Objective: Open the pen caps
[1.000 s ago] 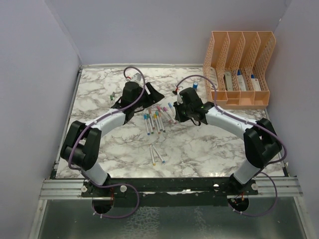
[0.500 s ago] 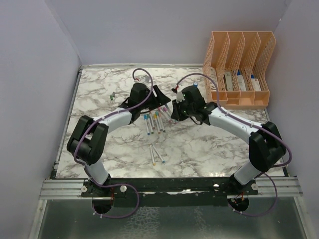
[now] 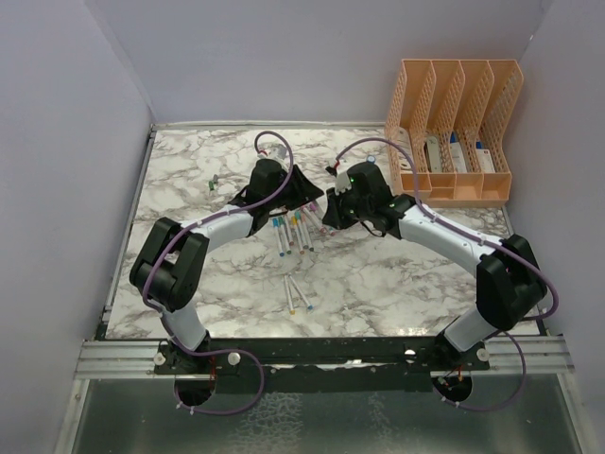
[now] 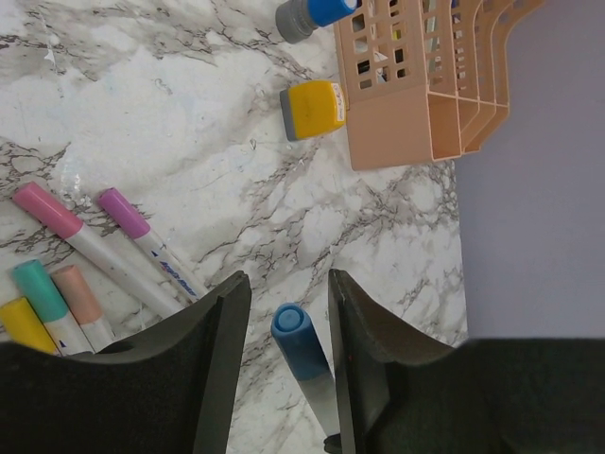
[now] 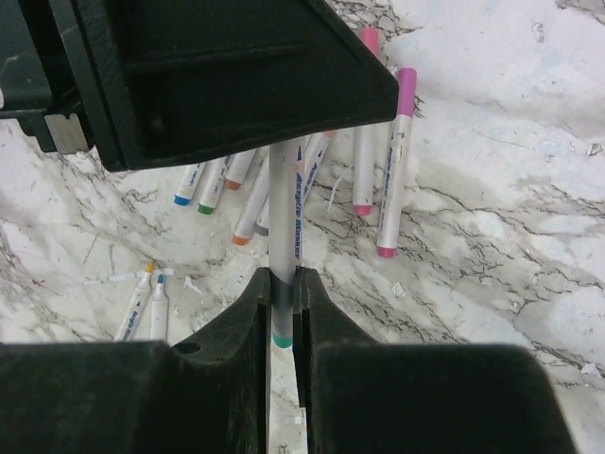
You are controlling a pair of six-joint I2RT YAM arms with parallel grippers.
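Right now everything turns on one pen (image 5: 284,208) bridging the two arms above the table (image 3: 378,284). The right gripper (image 5: 282,276) is clamped tight on the white barrel near its green tail end. From there the barrel runs straight out ahead of the right fingers and disappears under the body of the left gripper (image 4: 288,284).

In the left wrist view the far end of that pen shows up again. Its blue cap (image 4: 289,323) sits between the two left fingers (image 4: 222,359), a little short of their tips. The jaws stand parted around it with a sliver of marble showing on the near-left side, so the cap looks bracketed rather than pinched. On the other side the barrel runs very close to the finger, and I cannot tell whether they touch.

The pen's long axis lies roughly across the left fingers, tilted slightly, and points back toward the right gripper. The left arm is therefore the one placed to take the cap. Once squeezed, its pull would need to follow that axis, directly away from the right hand, or the cap may bind.

The other pens (image 3: 295,227) lie loose on the marble just below the two grippers.
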